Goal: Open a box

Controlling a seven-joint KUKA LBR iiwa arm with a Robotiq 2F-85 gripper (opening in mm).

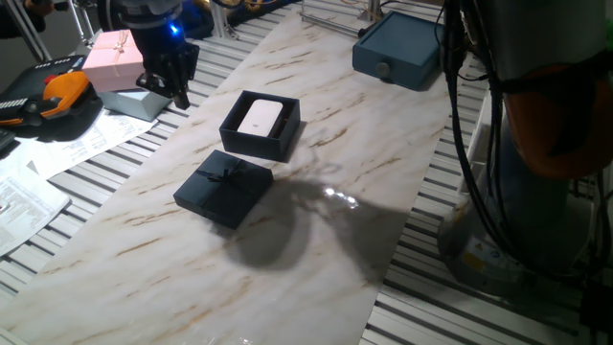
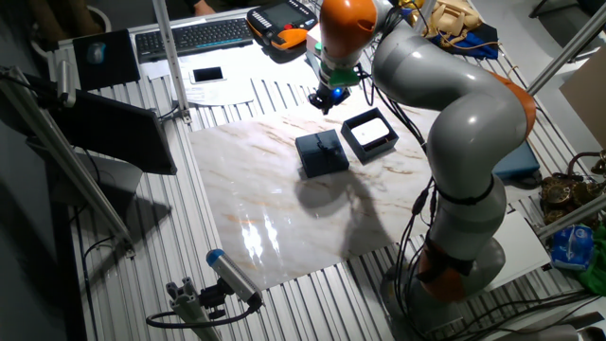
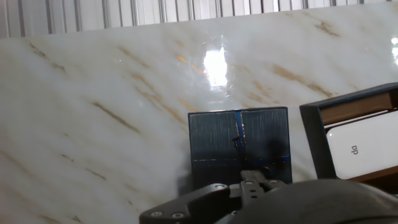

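- Gripper (image 1: pixel 178 93): 2 dark fingers hang above the far-left edge of the marble slab (image 1: pixel 316 240). Nothing shows between them. They stand pressed together; the hand view shows the fingertips closed.
- Gripper is lifted off the slab, well apart from the box parts, on the side of the pink gift box (image 1: pixel 113 57). A blue light glows on the wrist above the fingers.
- Lid (image 1: pixel 223 188): dark navy, square, thin ribbon bow on top, lies flat on the slab, right way up. Off the base, just beside it on the near side, turned at a slight angle to it. In the hand view the lid (image 3: pixel 239 146) sits directly ahead of the hand, ribbon line running across its top.
- Box base (image 1: pixel 261 126): open, upright, flat on the slab just beyond the lid. White insert (image 1: pixel 260 119) visible inside, filling most of the cavity. In the hand view the base (image 3: pixel 354 134) lies right of the lid, a small gap between them.
- Larger blue case (image 1: pixel 399 51) with a round knob on its front: far end of the slab, well apart from the base.
- Pink gift box: off the slab, beyond the gripper, near papers and an orange-and-black handheld device (image 1: pixel 57 96).
- Arm (image 2: pixel 454 114): grey with orange joints, arches over the slab from the side opposite the gripper.
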